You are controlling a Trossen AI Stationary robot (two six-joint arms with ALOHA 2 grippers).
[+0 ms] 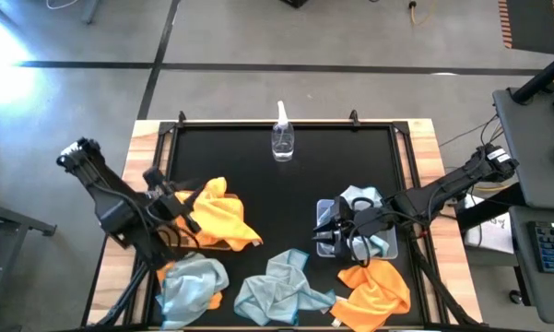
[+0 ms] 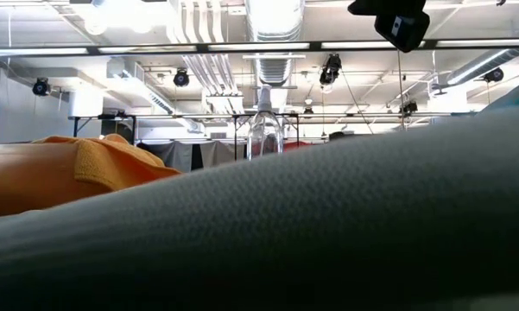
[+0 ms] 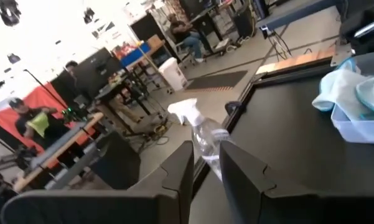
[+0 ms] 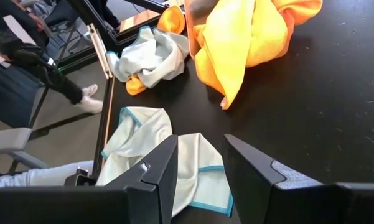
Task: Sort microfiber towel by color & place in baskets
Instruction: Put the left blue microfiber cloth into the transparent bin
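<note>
Orange towels (image 1: 219,217) lie heaped at the table's left, with my left gripper (image 1: 180,210) beside them, open and holding nothing (image 3: 205,171). A clear plastic tray (image 1: 383,247) at the right holds a pale blue towel (image 1: 359,198). My right gripper (image 1: 336,232) hovers over the tray's left end, open and empty (image 4: 199,168). Along the near edge lie a blue towel over an orange one (image 1: 189,286), a crumpled blue towel (image 1: 281,290) and an orange towel (image 1: 378,290). The tan tray's edges show under the heaped orange towels.
A clear spray bottle (image 1: 282,138) stands upright near the middle of the far edge, with bare black tabletop between it and the towels. A blue-grey towel (image 2: 328,225) close to the lens blocks most of the low view. People show in the room beyond.
</note>
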